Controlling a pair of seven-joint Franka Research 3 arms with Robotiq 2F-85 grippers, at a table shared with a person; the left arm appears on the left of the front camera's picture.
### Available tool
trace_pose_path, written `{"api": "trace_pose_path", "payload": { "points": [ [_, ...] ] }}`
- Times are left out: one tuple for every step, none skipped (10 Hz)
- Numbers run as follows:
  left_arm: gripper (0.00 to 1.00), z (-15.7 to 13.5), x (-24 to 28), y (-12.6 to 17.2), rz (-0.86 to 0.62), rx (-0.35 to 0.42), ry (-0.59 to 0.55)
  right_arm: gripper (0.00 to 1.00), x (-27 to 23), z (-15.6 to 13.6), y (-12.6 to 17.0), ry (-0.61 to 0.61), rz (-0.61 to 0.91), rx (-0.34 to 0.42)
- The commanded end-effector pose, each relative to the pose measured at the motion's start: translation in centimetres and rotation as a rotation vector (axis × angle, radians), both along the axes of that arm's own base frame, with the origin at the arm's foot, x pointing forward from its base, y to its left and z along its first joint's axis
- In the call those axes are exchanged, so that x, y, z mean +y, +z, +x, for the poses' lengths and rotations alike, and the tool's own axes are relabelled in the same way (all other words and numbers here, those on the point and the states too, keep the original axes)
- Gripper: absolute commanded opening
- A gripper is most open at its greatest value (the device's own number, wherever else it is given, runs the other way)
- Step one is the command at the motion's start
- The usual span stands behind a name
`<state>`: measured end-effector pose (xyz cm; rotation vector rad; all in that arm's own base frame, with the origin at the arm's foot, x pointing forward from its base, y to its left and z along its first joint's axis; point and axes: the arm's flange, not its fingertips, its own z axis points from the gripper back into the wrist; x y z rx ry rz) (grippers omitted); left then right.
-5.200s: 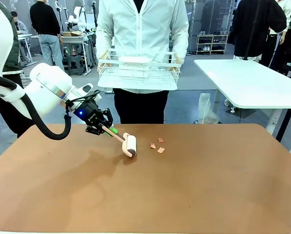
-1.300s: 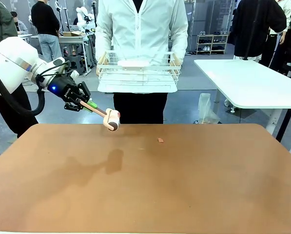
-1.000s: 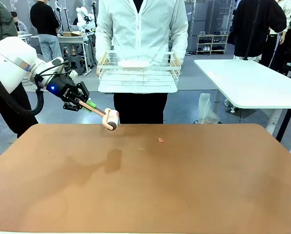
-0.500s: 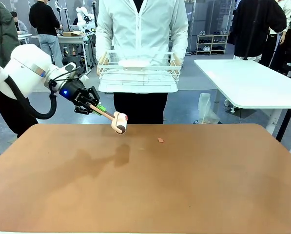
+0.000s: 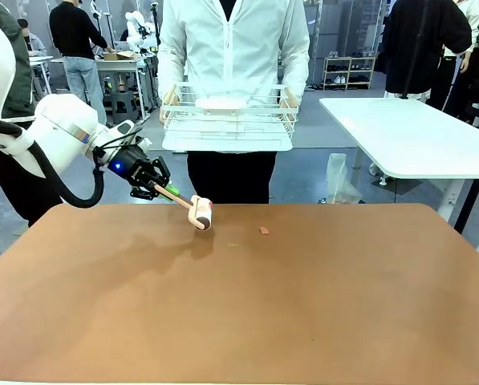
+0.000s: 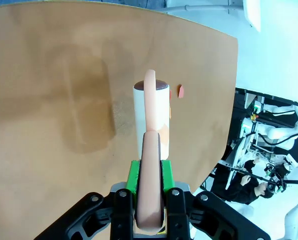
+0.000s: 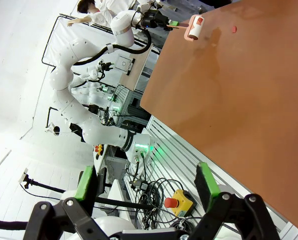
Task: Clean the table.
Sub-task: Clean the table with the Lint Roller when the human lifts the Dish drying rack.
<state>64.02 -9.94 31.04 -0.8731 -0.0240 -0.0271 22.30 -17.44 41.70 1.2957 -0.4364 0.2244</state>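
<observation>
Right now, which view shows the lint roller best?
Left wrist view: the lint roller sits close and central, handle clamped in the left claw. Front view shows it small from the side; right wrist view, tiny and far off.

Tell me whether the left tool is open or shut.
Shut. The left tool clamps the lint roller by its pink handle, a green pad pressed on each side.

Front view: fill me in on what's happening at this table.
The left pincer is shut on the handle of a lint roller, holding its roll low over the far side of the reddish-brown table. One small orange scrap lies on the table a little to its right. A person across the table holds a white wire basket. The right pincer hangs open, away from the table.
</observation>
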Motion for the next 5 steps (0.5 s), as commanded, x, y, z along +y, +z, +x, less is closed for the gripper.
{"api": "trace_pose_path", "payload": {
  "points": [
    [0.21, 0.5, -0.6, -0.1, -0.004, 0.000, 0.022, 1.00, 0.0, -0.2, 0.2, 0.002, 0.005, -0.015],
    [0.21, 0.6, -0.6, -0.6, -0.004, 0.013, 0.027, 1.00, 0.0, -0.2, 0.2, 0.002, 0.005, -0.015],
    [0.21, 0.6, -0.7, -1.2, 0.003, 0.020, 0.026, 1.00, 0.0, -0.2, 0.2, 0.002, 0.005, -0.015],
    [0.21, 0.7, -1.0, -1.7, 0.011, 0.023, 0.032, 1.00, 0.0, -0.2, 0.2, 0.002, 0.005, -0.015],
    [0.21, 0.8, -1.1, -2.1, 0.013, 0.029, 0.029, 1.00, 0.0, -0.2, 0.2, 0.002, 0.005, -0.015]
  ]
}}
